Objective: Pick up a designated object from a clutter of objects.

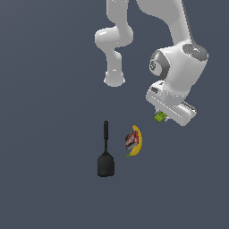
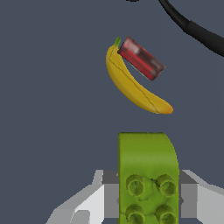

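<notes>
Dark floor: end effector (image 1: 162, 117) grips green brick (image 2: 148, 175); banana (image 1: 136, 141) w/ red box (image 1: 131, 140) touching, spatula (image 1: 105, 156) nearby.

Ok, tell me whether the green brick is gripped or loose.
Gripped: the green brick sits between the gripper's jaws, apart from the banana and red box.

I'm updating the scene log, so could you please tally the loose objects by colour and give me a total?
Black: 1, the spatula
Yellow: 1, the banana
Red: 1, the small box
Green: 0, the toy brick is held in the gripper
Total: 3
</notes>
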Action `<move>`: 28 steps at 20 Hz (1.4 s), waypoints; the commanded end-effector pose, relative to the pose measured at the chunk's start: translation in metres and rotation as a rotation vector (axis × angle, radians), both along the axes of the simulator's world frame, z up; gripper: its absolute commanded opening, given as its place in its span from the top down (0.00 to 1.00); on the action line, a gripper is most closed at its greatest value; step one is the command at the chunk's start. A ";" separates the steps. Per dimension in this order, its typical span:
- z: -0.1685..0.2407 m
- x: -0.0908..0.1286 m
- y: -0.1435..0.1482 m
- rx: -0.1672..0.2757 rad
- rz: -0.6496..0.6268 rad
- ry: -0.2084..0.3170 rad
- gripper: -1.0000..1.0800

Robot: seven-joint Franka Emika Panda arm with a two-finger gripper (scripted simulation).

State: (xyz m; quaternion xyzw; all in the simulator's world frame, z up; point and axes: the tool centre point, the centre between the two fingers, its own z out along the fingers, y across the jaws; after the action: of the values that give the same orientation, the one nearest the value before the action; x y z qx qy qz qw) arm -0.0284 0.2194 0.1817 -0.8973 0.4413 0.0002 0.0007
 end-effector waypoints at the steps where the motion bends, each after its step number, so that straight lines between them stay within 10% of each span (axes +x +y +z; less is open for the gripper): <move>1: 0.027 0.004 -0.001 0.000 0.000 0.001 1.00; 28: 0.251 0.050 -0.006 -0.001 -0.002 0.000 1.00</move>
State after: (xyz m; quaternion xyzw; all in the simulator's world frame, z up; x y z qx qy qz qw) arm 0.0202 0.2132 0.4269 -0.8970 0.4421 -0.0002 0.0004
